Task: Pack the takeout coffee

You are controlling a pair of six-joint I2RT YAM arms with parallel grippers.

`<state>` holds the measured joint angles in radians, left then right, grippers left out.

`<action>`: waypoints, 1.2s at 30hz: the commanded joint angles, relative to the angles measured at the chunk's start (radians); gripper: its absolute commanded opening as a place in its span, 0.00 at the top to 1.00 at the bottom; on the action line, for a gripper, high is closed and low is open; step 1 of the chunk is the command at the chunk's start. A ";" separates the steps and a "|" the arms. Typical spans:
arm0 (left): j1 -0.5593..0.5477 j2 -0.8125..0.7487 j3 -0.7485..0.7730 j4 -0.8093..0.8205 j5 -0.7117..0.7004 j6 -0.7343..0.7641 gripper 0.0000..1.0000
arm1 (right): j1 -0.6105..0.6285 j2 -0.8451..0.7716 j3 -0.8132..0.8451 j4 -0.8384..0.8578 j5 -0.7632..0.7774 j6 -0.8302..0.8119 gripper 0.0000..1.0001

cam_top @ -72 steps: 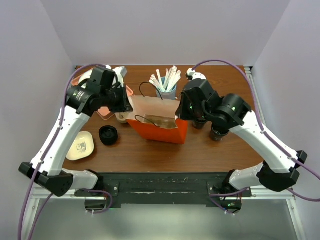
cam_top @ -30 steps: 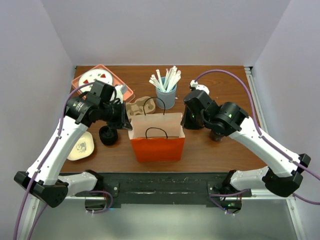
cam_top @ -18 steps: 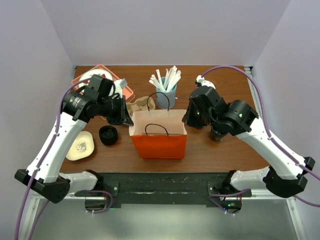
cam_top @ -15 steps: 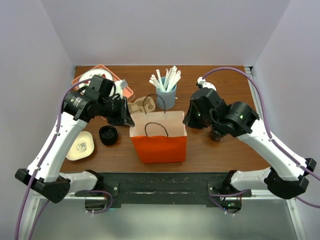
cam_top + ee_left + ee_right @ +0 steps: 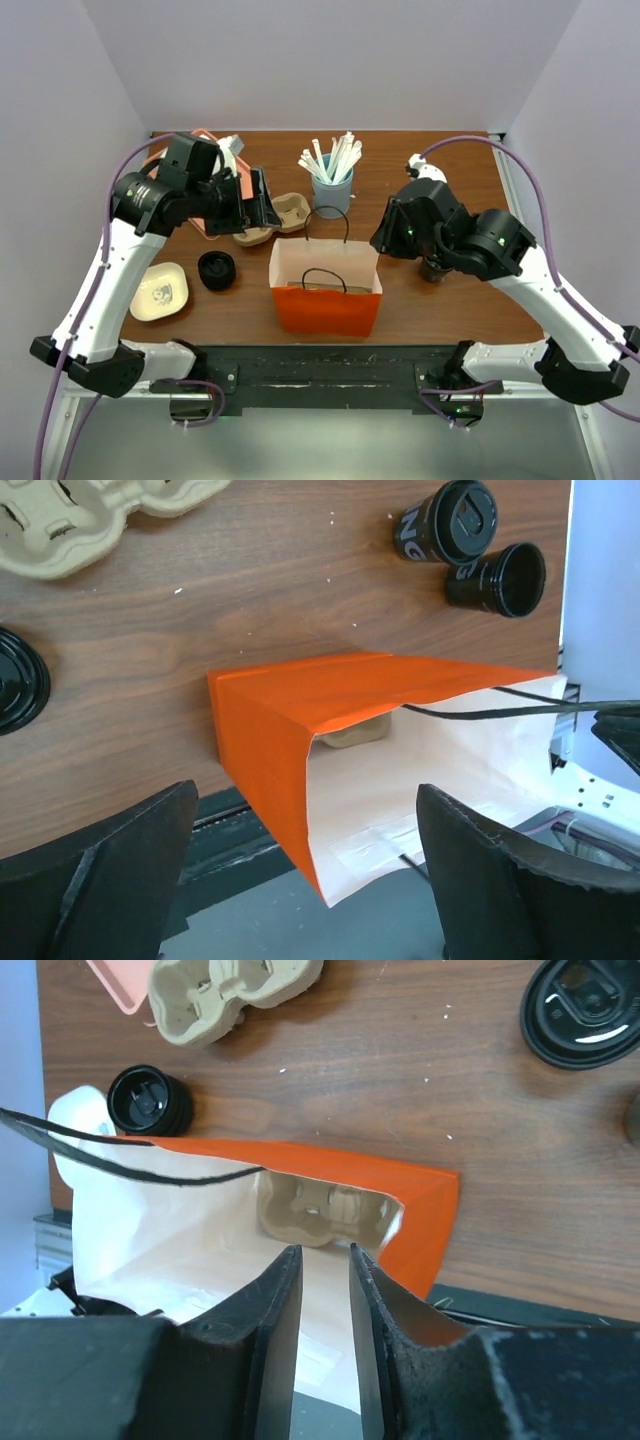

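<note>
One orange bag [image 5: 325, 305] stands upright and open at the front middle of the surface [image 5: 450, 310]. One pulp carrier [image 5: 325, 1210] lies inside, partly hidden by the wall; a second carrier [image 5: 268, 218] sits behind-left. Two dark cups [image 5: 455, 520] stand right of the bag, mostly hidden under the right arm [image 5: 500, 250] from above; a third cup [image 5: 216, 270] stands left. The left fingers [image 5: 110, 870] are spread wide, empty; the right fingers [image 5: 270, 1330] are slightly parted, gripping nothing.

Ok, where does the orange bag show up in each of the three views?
Top external: the orange bag stands front centre, between the arms.
Left wrist: mid-frame, mouth opening toward the lower right.
Right wrist: left to centre, open mouth toward the camera.
Shared landmark: the cup carrier on the table, behind-left of the bag, top left, top.
</note>
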<state>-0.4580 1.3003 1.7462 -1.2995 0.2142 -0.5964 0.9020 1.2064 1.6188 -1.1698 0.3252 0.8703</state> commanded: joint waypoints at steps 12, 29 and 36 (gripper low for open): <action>-0.007 -0.260 -0.390 0.124 0.204 -0.022 0.28 | -0.003 -0.205 -0.045 0.024 0.080 -0.037 0.01; -0.146 -0.093 -0.338 0.206 0.034 -0.040 0.54 | -0.002 -0.188 -0.083 0.052 0.020 -0.134 0.07; -0.157 -0.075 -0.312 0.264 0.045 -0.025 1.00 | -0.002 -0.122 0.029 -0.014 0.077 -0.228 0.11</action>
<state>-0.6052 1.2285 1.3846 -1.1076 0.2543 -0.6388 0.9020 1.0588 1.5620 -1.1595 0.3592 0.7170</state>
